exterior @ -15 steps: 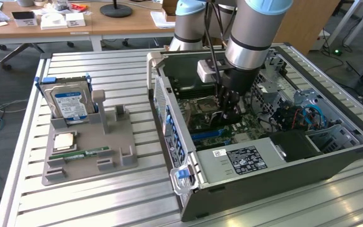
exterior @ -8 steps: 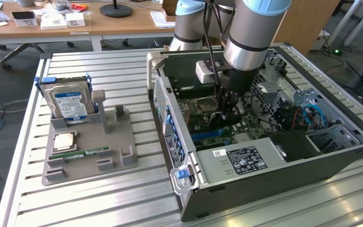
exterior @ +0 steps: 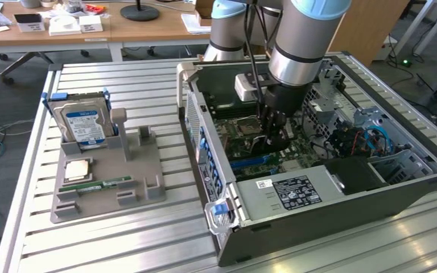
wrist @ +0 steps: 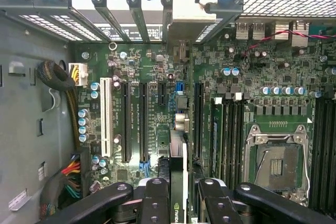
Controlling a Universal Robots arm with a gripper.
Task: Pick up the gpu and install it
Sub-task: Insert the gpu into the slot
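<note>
Labels first: honestly not much is readable. The hard drive has a blue-and-white sticker and the power supply has a black-and-white label, but I can't make out the text on either. On the edge of the gpu there's a small green-and-white logo that looks like the Nvidia mark, though I wouldn't swear to it.

Counts: one arm, reaching down into one open PC case lying on its side on the slatted metal table. At the exterior view's left, one grey holder carries one hard drive standing upright, one CPU chip and one green memory stick lying flat. On the motherboard I count one white slot, two long black slots right beside it, and one empty CPU socket.

The claw is clamped on the gpu, one finger on each side. The card stands edge-on over the motherboard, just past the two long black slots. Its pale metal bracket sits up at the case's rear slot openings, among the blue clips.
</note>
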